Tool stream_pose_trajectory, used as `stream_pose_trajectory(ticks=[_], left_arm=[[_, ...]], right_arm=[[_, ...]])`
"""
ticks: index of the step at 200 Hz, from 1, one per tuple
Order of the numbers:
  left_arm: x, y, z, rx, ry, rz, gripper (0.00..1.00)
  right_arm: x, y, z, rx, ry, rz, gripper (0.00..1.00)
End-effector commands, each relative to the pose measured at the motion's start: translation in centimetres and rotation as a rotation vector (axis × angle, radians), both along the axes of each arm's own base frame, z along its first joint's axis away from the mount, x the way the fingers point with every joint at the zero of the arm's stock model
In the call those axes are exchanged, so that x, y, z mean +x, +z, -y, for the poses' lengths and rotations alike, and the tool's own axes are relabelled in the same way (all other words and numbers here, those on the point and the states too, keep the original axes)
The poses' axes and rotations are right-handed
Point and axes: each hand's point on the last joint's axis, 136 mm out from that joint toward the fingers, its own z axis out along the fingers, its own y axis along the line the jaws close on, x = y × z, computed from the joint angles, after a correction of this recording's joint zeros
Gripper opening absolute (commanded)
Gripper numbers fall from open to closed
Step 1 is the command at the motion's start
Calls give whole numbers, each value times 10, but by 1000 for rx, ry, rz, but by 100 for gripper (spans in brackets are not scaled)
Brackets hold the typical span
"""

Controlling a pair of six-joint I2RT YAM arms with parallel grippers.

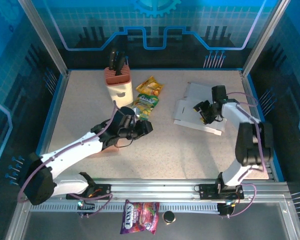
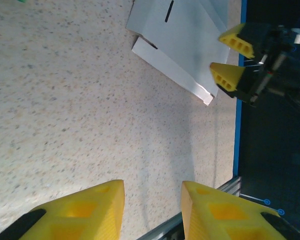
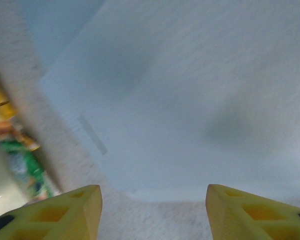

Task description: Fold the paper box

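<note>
Paper box lay flat, white and matte, on the right of the worktop, near its blue edge. Right gripper hung over it, jaws apart, empty. Left gripper was over the bare speckled centre, jaws apart, open room around. Box's far end was cut off in the left wrist view. Snack packets were blurred.

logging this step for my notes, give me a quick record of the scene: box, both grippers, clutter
paper box: lying flat on the right side of the table, not yet folded up
right gripper: open, above the box, holding nothing
left gripper: open, over bare table, apart from the box
clutter: knife block and snack packets at the back
</note>
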Motion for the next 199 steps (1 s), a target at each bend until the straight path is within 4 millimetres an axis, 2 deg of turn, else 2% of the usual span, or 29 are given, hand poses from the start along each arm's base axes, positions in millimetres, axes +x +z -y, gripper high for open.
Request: stream_pose_trajectory(ticks=[1,17,32,48,61,92,110,127,148,177,199], left_arm=[[18,32,18,-80,9,70,35],[19,28,18,-71,23,58,36],[18,22,14,-57,40,46,36],[17,18,10,-44,50,39,36],[15,15,9,-38,52,32,36],[13,7,9,-24,43,10,36],[13,2,13,-3,13,-7,37],[12,-7,17,31,-24,-30,37],[13,-19,26,69,-78,-58,37],[21,-27,46,125,-179,-53,38],[27,-33,64,186,-299,-21,40]], right_arm=[[7,-12,-10,21,110,-78,58],[9,-25,-27,35,207,-150,58],[-1,-36,-49,14,328,-207,58],[-26,-46,-66,-16,430,-283,58],[-49,-52,-71,-47,486,-317,58],[-104,-57,-62,-111,563,-366,57],[-122,-47,-49,-141,586,-329,57],[-129,-32,-35,-173,590,-280,57],[-125,-8,-19,-204,559,-195,59],[-114,28,-18,-195,505,-53,60],[-119,36,-19,-145,425,-37,60]])
